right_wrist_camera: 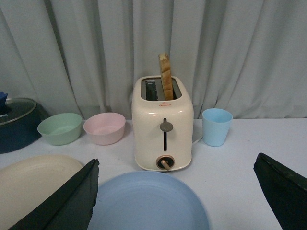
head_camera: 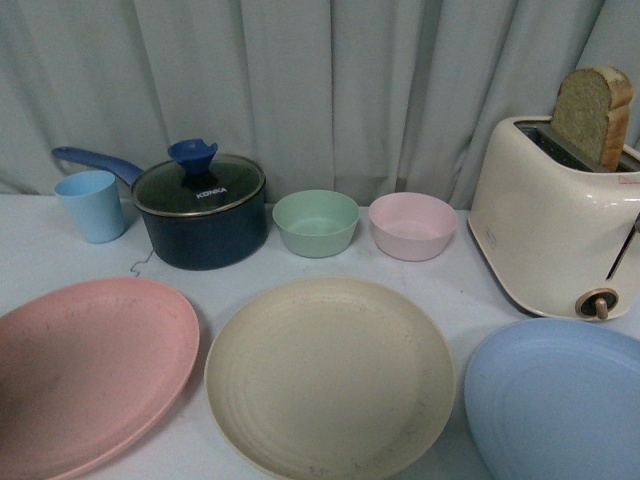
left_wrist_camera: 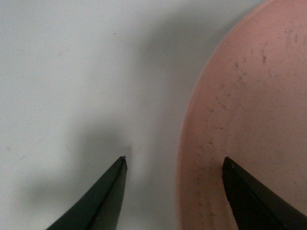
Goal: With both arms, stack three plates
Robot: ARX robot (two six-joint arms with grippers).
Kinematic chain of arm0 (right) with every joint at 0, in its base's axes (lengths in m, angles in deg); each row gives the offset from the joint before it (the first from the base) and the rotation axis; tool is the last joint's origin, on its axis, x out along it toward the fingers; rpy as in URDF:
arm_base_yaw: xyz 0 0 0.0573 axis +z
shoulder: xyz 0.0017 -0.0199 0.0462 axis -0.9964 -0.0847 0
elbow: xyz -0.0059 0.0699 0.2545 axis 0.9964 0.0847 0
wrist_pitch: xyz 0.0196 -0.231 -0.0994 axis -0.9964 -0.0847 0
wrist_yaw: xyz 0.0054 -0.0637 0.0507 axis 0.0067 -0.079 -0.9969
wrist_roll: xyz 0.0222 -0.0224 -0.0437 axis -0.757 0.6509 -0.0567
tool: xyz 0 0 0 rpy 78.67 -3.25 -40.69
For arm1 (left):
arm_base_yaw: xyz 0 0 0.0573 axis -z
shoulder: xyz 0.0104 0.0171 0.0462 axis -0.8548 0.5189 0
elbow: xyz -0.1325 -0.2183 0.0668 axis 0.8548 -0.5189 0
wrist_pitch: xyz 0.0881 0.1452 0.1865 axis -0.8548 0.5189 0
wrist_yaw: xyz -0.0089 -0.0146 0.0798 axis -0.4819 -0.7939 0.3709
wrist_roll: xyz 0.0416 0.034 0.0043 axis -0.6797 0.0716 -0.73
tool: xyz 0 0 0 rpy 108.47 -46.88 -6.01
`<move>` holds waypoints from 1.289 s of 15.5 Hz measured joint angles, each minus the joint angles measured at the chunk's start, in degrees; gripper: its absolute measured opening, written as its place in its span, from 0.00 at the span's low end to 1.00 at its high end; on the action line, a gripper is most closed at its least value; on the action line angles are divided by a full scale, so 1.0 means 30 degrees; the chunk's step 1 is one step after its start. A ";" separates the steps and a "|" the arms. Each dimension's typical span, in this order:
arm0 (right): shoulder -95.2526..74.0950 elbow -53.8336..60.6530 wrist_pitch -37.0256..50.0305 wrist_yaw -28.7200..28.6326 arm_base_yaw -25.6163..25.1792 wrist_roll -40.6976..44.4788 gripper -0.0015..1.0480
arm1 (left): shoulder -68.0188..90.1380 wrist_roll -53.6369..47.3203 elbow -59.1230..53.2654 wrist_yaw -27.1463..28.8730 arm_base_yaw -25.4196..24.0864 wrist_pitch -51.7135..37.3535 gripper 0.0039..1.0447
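Three plates lie side by side along the table's front: a pink plate (head_camera: 85,370) at the left, a cream-beige plate (head_camera: 330,378) in the middle, a light blue plate (head_camera: 560,400) at the right. Neither arm shows in the front view. My left gripper (left_wrist_camera: 173,163) is open, close above the pink plate's (left_wrist_camera: 249,120) rim, one finger over the plate and the other over bare table. My right gripper (right_wrist_camera: 176,165) is open and empty, spread wide over the light blue plate (right_wrist_camera: 148,201), with the cream-beige plate (right_wrist_camera: 33,184) beside it.
Behind the plates stand a light blue cup (head_camera: 92,205), a dark lidded saucepan (head_camera: 200,210), a green bowl (head_camera: 316,223), a pink bowl (head_camera: 412,226) and a cream toaster (head_camera: 555,215) holding a bread slice (head_camera: 592,115). Another blue cup (right_wrist_camera: 217,126) stands beside the toaster (right_wrist_camera: 163,124). A curtain hangs behind.
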 joint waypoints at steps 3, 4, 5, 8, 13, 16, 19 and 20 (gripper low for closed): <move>0.0000 0.0000 0.0000 0.0007 0.0000 0.0000 0.94 | 0.0000 0.0007 0.0007 -0.0182 0.0073 -0.0102 0.29; 0.0000 0.0000 0.0000 0.0000 0.0000 0.0000 0.94 | 0.0000 0.0102 0.0000 -0.0007 0.0073 -0.0306 0.19; 0.0000 0.0000 0.0000 0.0007 0.0000 0.0000 0.94 | -0.0007 0.0291 0.0000 -0.0124 0.0073 -0.0481 0.11; 0.0000 0.0000 0.0007 0.0000 0.0000 0.0000 0.94 | -0.0699 0.0699 0.0000 -0.0299 0.0117 0.0160 0.03; 0.0000 0.0000 0.0000 0.0007 0.0000 0.0000 0.94 | -0.5348 0.0058 -0.0007 -0.0299 0.0124 0.3840 0.02; 0.0000 0.0000 0.0000 0.0007 0.0000 0.0000 0.94 | -0.9559 0.0481 0.0029 -0.0780 0.0962 0.6958 0.02; 0.0000 0.0000 0.0007 0.0000 0.0000 0.0000 0.94 | -1.1817 0.2499 0.0852 0.0160 0.6186 0.8102 0.02; 0.0000 0.0000 0.0000 0.0000 0.0000 0.0000 0.94 | -1.1315 0.2812 0.0976 0.0889 0.7963 0.7847 0.02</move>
